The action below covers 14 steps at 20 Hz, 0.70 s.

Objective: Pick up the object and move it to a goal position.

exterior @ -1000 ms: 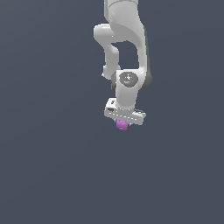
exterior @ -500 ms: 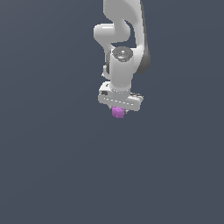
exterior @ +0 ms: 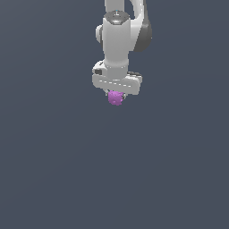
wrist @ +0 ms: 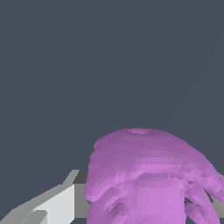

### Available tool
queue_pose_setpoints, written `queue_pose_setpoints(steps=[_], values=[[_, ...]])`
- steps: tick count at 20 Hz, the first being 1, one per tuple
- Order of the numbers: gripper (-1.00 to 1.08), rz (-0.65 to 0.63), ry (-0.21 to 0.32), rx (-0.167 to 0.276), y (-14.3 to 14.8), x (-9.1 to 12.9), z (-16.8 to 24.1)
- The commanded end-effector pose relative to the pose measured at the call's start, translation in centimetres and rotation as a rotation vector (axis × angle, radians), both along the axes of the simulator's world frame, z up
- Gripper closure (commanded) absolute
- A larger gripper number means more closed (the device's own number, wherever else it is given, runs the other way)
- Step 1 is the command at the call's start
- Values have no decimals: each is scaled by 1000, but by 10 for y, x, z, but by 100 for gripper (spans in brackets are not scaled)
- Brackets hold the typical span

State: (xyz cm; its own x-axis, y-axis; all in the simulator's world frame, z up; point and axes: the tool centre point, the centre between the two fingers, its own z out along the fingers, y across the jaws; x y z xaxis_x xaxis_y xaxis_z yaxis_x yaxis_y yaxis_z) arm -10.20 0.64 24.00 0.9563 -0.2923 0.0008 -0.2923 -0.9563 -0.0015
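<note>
The object [exterior: 116, 98] is a tiny bright purple lumpy blob held just under the white gripper [exterior: 116, 94] in the exterior view, high above the grey floor. The gripper is shut on it, with only the blob's lower part showing below the hand. In the wrist view the purple object [wrist: 148, 175] fills the near field, lumpy with finger-like bumps, and one light grey finger [wrist: 48, 208] shows beside it. The other finger is mostly hidden behind the blob.
The white arm [exterior: 118, 40] hangs down from the top of the exterior view. A plain dark grey floor [exterior: 53, 170] lies all around, with nothing else on it.
The gripper has risen and moved toward the exterior view's left with the purple object in it, and the wrist has turned.
</note>
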Motion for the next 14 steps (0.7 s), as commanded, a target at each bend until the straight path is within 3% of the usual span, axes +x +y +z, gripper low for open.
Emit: queue_pose_setpoints(steps=[1, 14], values=[[108, 0, 1, 0, -6, -7, 18], [108, 1, 1, -1, -21, -20, 66]])
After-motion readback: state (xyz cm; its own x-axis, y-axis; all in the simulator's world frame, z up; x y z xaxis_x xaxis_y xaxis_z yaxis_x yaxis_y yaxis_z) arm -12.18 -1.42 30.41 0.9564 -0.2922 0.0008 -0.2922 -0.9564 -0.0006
